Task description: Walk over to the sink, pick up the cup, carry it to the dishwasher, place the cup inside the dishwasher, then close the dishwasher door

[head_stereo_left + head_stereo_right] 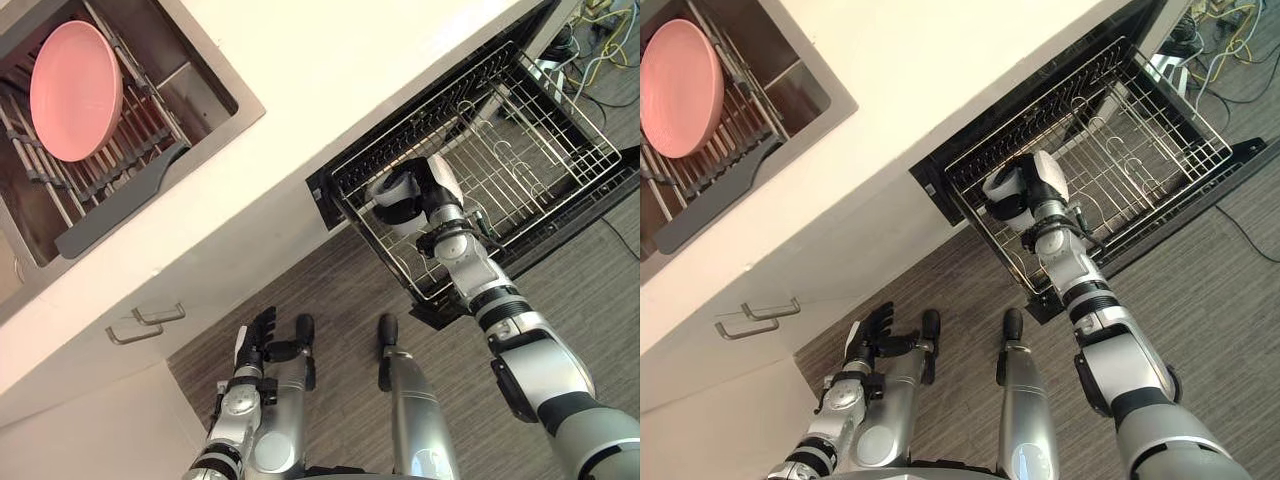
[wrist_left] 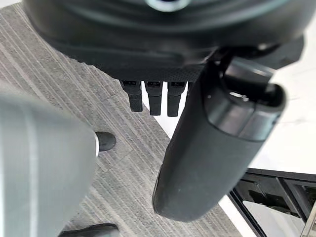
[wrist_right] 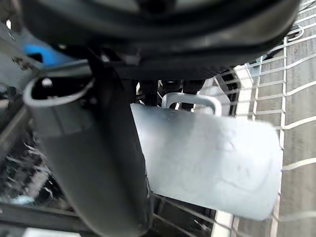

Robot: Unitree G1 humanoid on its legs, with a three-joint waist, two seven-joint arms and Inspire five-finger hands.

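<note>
Right hand (image 1: 428, 208) grips cup (image 3: 212, 168) over pulled-out dishwasher rack (image 1: 540, 150); left hand (image 1: 262, 345) idle.
At left, the sink (image 1: 205, 85), set in a cream counter (image 1: 330, 80), holds a pink plate (image 1: 75, 90) upright. Below the counter edge are two cabinet handles (image 1: 145, 325) and grey plank floor (image 1: 340, 290). The left hand hangs above the floor, fingers straight, holding nothing. The right hand's fingers and thumb curl round the white cup at the rack's near corner, above the lowered dishwasher door (image 1: 580, 215).
</note>
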